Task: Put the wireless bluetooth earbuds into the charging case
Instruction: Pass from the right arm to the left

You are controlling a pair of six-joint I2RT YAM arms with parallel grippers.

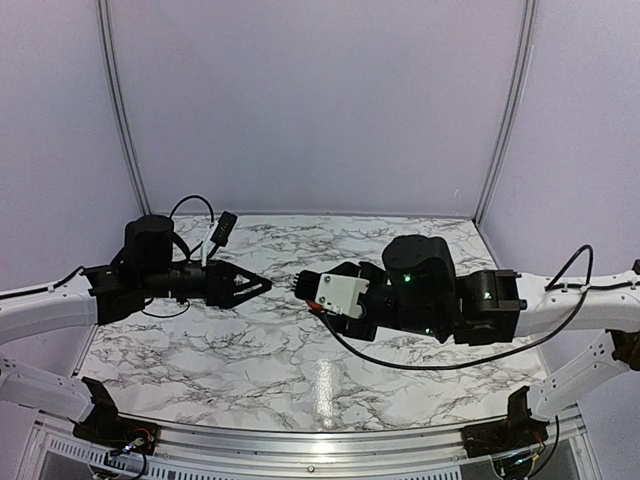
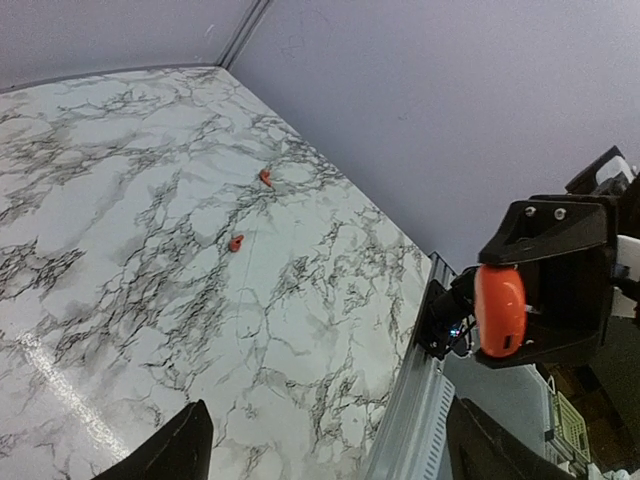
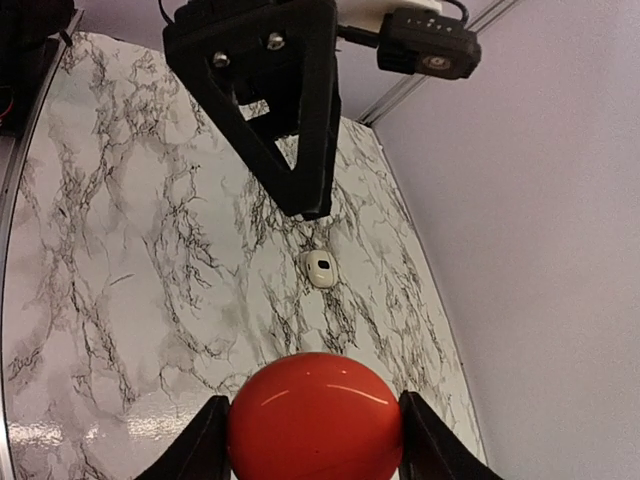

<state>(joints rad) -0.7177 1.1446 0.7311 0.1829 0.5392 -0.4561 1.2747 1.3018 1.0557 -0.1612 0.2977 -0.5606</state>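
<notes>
No words, nos. or brand names can be read anywhere. The small white thing on the desk has a dark mark, too tiny to read. The red case has just a dark dot.

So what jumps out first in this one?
The glossy red round case, clamped in the right gripper in mid-air over the marble table, with the open left gripper facing it. Two tiny red earbuds lie loose on the table, apart from each other.
</notes>
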